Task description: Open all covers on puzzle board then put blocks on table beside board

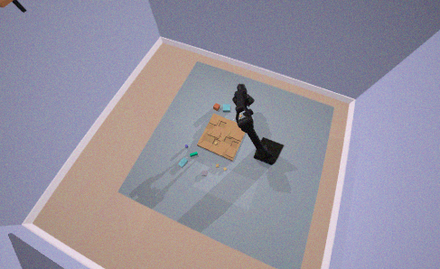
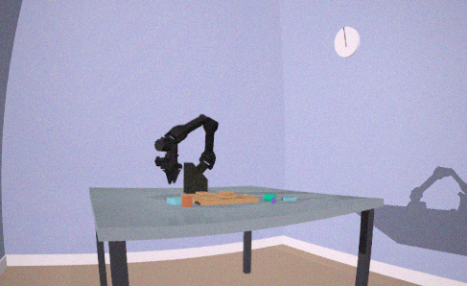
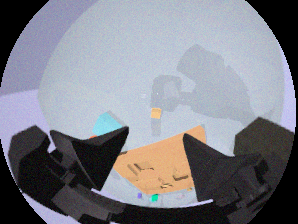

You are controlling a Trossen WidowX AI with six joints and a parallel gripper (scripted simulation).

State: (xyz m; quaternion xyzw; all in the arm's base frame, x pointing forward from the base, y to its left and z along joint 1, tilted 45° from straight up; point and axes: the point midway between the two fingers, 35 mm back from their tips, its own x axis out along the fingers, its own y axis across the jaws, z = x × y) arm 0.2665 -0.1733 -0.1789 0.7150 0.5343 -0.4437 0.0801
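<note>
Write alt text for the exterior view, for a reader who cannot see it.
A black robot arm bends over a grey table, its gripper hanging open and empty above the table just off the left end of a wooden puzzle board. Small cyan, orange and green blocks lie beside the board; a wall clock hangs upper right.

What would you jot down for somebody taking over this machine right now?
Gripper: fingers open, holding nothing, raised above the table near the board's far edge.
Puzzle board: mid-table; cover positions too small to judge.
Off the board: orange block and light blue block on one side; green block, teal block and several tiny pieces on the other.
Left: check wells for remaining blocks, then move the hand away.
</note>
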